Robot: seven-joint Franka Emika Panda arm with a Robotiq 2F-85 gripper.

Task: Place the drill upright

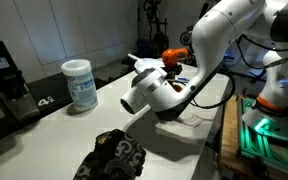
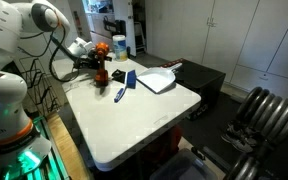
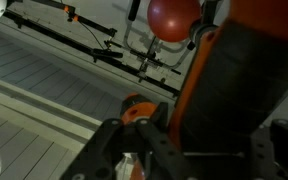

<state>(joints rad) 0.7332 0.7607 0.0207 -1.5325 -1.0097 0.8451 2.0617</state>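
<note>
The drill is orange and black. In an exterior view it [image 2: 101, 60] stands roughly upright near the table's far left edge, with its orange base [image 2: 101, 76] at the tabletop. In an exterior view its orange top [image 1: 173, 54] and part of its base show behind the white arm. My gripper [image 2: 92, 62] comes in from the left and is closed around the drill. In the wrist view the drill's orange and black body [image 3: 209, 90] fills the space between my gripper's fingers [image 3: 196, 145]. I cannot tell whether the base rests on the table.
A white tray [image 2: 155, 80] and a blue-handled tool [image 2: 119, 94] lie beside the drill on the white table [image 2: 144, 125]. A white wipes canister [image 1: 80, 85], a black device [image 1: 4, 80] and a black bundle [image 1: 114, 158] are nearer that camera.
</note>
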